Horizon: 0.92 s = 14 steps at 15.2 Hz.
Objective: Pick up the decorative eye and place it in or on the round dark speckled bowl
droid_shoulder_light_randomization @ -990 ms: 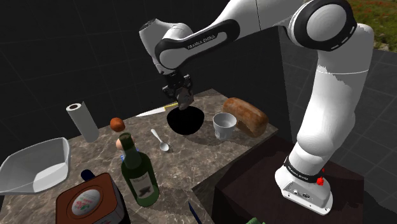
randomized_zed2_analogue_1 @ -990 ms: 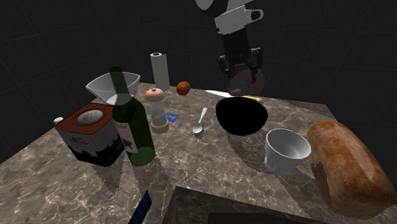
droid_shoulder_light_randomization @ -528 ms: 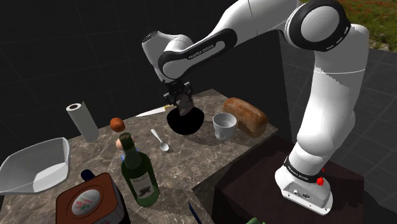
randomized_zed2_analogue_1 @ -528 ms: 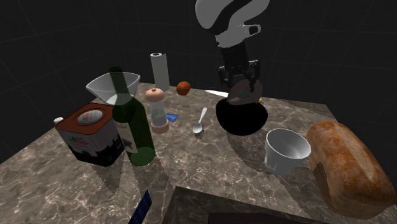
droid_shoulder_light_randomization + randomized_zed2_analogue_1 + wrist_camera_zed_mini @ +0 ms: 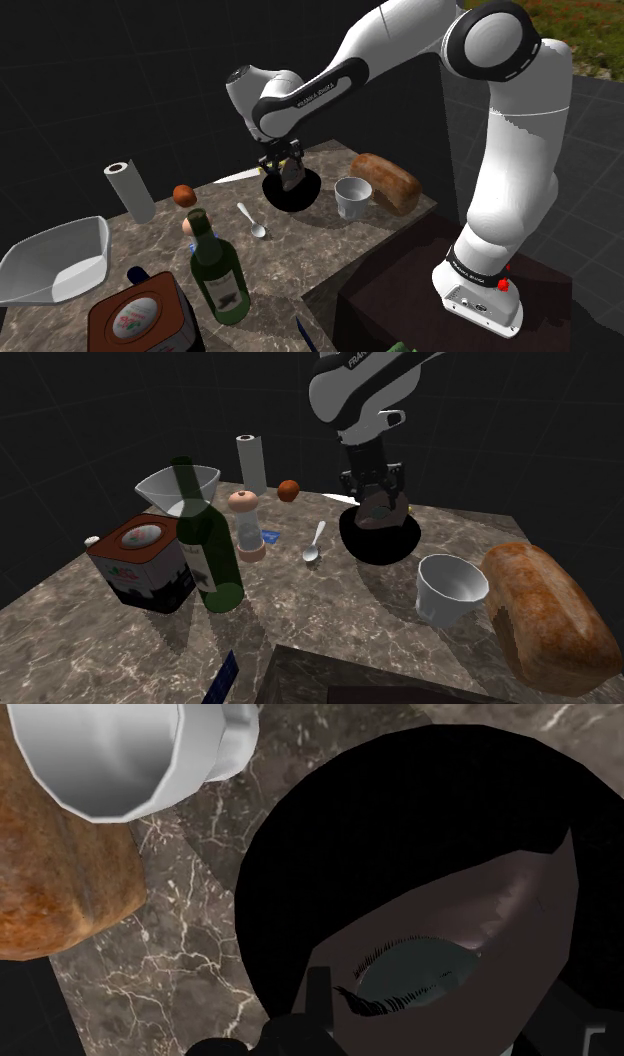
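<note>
Decorative eye [image 5: 440, 964], a dark brownish slab with a grey lashed eye on it, was clasped between the black fingers of the gripper [image 5: 372, 504], which were closed against it. A second before, the gripper had held it clear above the round black bowl [image 5: 380, 544]; it had since come down, so that in the second exterior view the eye sat at the bowl's mouth, near the far rim, its lower edge dipping inside. In the wrist view the eye overlapped the bowl's black hollow. Nothing else on the marble table [image 5: 300, 255] had shifted.

Counted: one eye, one black bowl, and one white cup [image 5: 450, 587] just beside that bowl. One brown loaf [image 5: 545, 614] lay next to the cup. One spoon [image 5: 314, 542], one green bottle [image 5: 205, 542], one paper roll [image 5: 252, 464], one printed tin [image 5: 140, 564], one small reddish ball [image 5: 289, 490] and one pale angular dish [image 5: 178, 487] stood on the bowl's other side.
</note>
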### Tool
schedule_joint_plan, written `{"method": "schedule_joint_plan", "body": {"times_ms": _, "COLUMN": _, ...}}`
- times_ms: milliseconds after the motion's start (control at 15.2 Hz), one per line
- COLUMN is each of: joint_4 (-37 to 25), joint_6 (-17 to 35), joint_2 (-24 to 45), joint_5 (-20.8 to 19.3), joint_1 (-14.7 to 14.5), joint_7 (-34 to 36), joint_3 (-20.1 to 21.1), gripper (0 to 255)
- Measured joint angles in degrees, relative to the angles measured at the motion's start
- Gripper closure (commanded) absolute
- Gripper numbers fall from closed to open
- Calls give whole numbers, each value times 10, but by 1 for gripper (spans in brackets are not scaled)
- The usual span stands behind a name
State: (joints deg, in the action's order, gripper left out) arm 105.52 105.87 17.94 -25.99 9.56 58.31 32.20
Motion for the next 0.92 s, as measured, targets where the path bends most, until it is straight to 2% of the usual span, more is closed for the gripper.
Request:
{"method": "schedule_joint_plan", "body": {"times_ms": 330, "joint_4": 1, "joint_6": 1, "joint_2": 1, "joint_5": -1, "joint_1": 0, "joint_7": 1, "joint_3": 0, "gripper": 255}}
{"method": "schedule_joint_plan", "body": {"times_ms": 396, "joint_4": 1, "joint_6": 1, "joint_2": 1, "joint_5": -1, "joint_1": 0, "joint_7": 1, "joint_3": 0, "gripper": 0}}
{"method": "schedule_joint_plan", "body": {"times_ms": 792, "joint_4": 0, "joint_6": 1, "joint_2": 1, "joint_5": -1, "joint_1": 0, "joint_7": 1, "joint_3": 0, "gripper": 0}}
{"method": "schedule_joint_plan", "body": {"times_ms": 924, "joint_4": -18, "joint_6": -21, "joint_2": -4, "joint_5": 6, "joint_1": -4, "joint_7": -3, "joint_3": 4, "gripper": 0}}
